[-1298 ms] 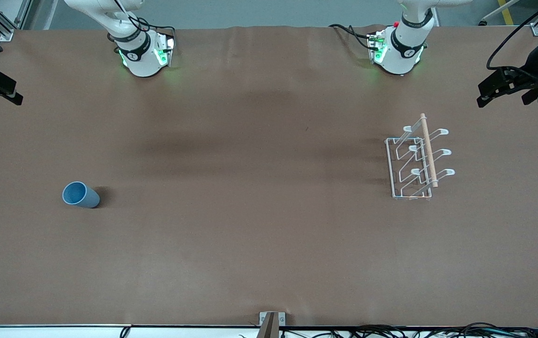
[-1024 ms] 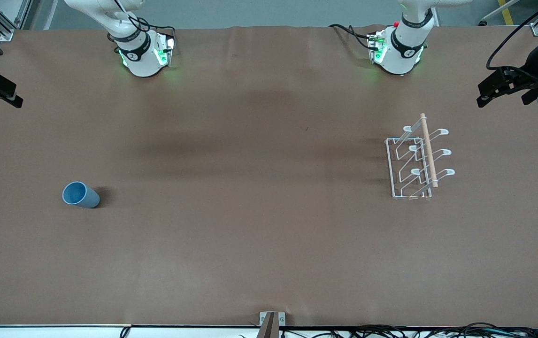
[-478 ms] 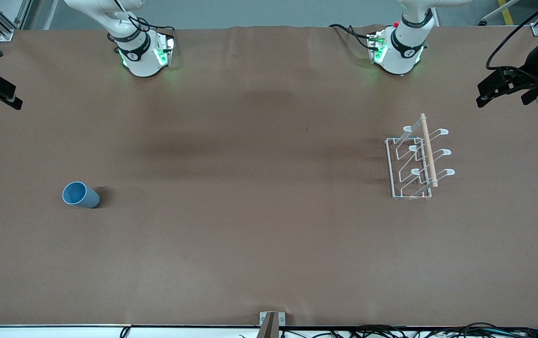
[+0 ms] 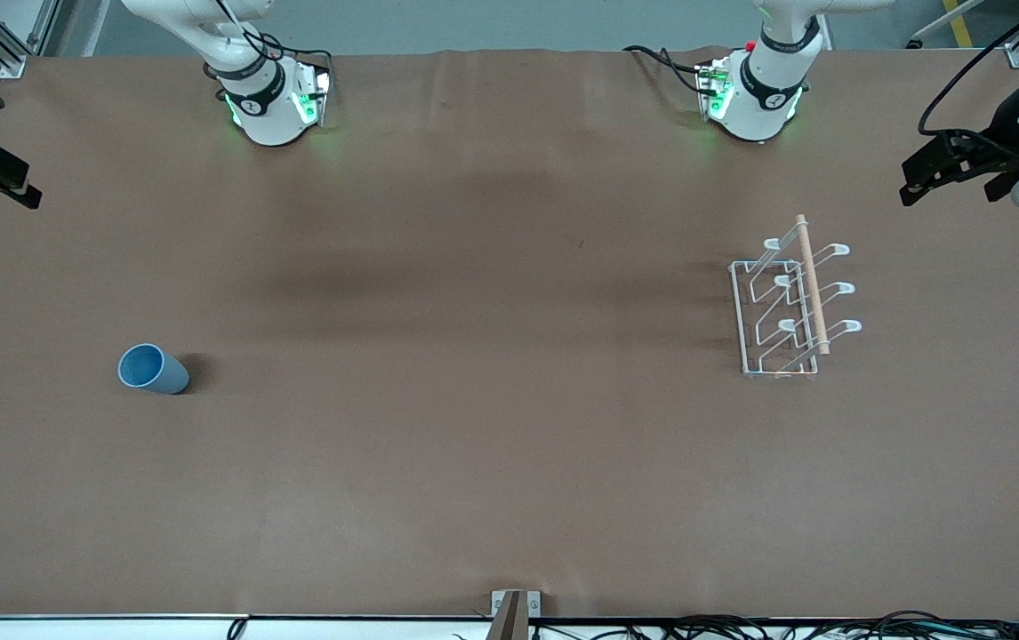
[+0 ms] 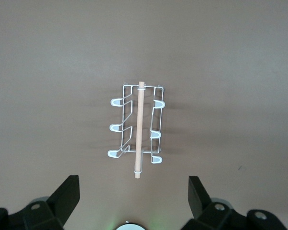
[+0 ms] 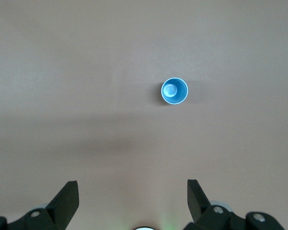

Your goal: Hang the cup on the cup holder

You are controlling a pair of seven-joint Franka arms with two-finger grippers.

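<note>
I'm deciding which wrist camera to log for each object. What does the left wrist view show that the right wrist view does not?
Only the left wrist view shows the cup holder, seen from above with its wooden rod, between the open fingers of the left gripper. Only the right wrist view shows the cup, upright, mouth up, and the open right gripper. Both show the bare brown table.

One cup [image 4: 152,369], one cup holder [image 4: 790,302] with six prongs, and two robot arms
</note>
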